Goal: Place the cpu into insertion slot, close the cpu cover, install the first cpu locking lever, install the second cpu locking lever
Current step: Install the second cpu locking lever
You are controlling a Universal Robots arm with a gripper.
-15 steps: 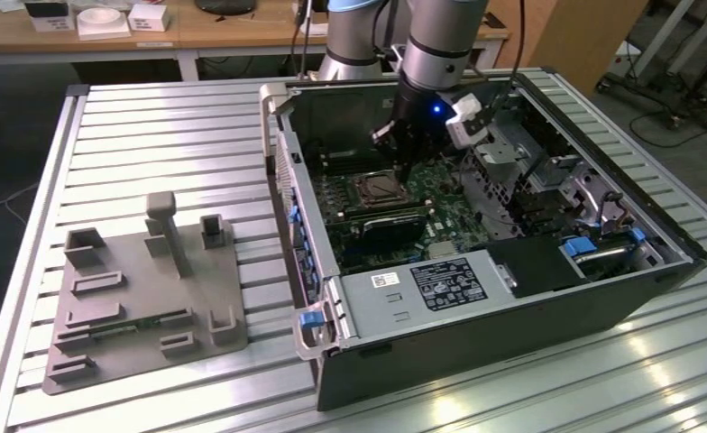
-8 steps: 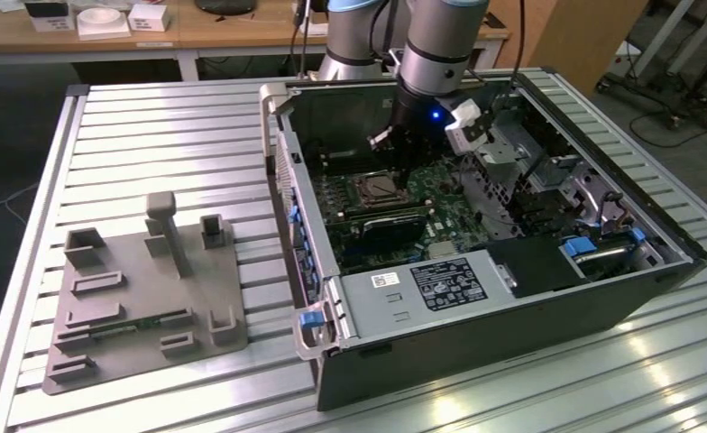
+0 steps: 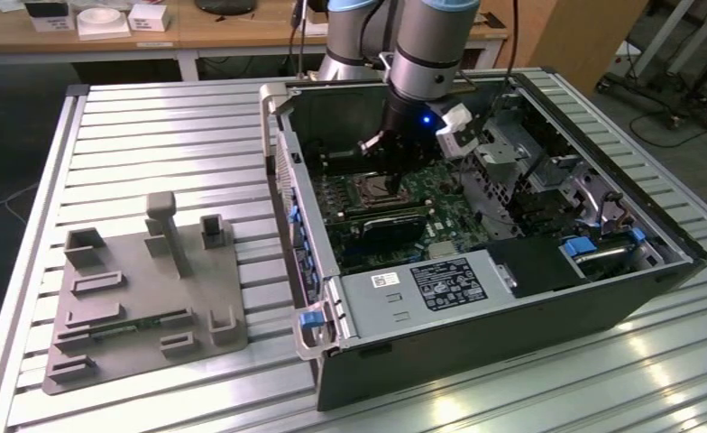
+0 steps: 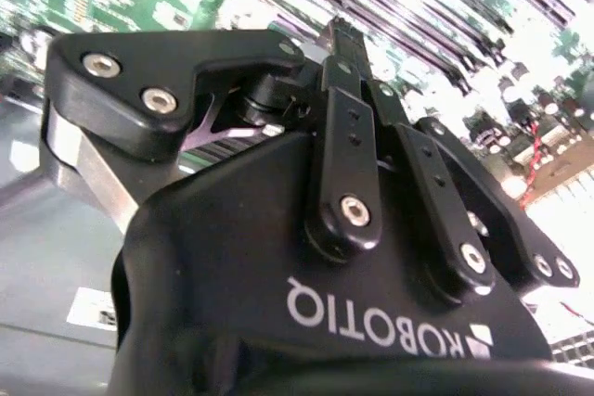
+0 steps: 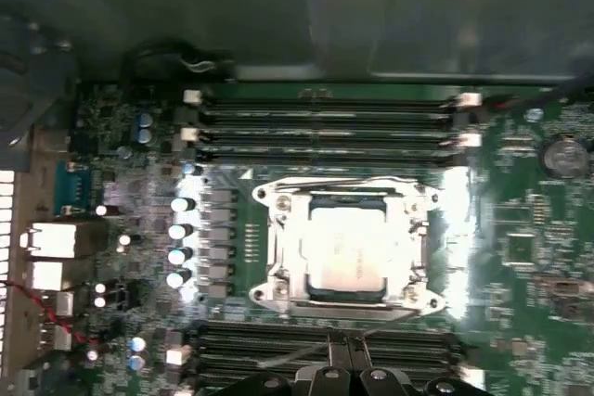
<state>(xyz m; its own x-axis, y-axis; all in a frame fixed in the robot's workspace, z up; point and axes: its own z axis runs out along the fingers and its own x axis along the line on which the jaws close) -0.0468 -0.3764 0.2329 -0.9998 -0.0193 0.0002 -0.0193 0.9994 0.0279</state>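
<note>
Gripper (image 3: 381, 171) hangs inside the open computer case (image 3: 474, 370), just above the green motherboard (image 3: 450, 230); in the second wrist view its fingers (image 4: 348, 90) sit pressed together, nothing seen btwn them, so jaws closed. Cpu (image 5: 348, 249) lies seated in the insertion slot (image 5: 422, 296), pale top showing; cpu cover (image 5: 278, 248) frames it flat, w/ silvery rim all round. Room is tight: memory slots (image 5: 325, 122) run just beside the socket on two sides; capacitors (image 5: 176, 252) near a third. In the exterior view, case wall stands close on the exterior view's left; drive cage (image 3: 516, 149) near on its right. Grey fixture tray (image 3: 137, 311) sits well apart on the slatted table (image 3: 149, 126).
</note>
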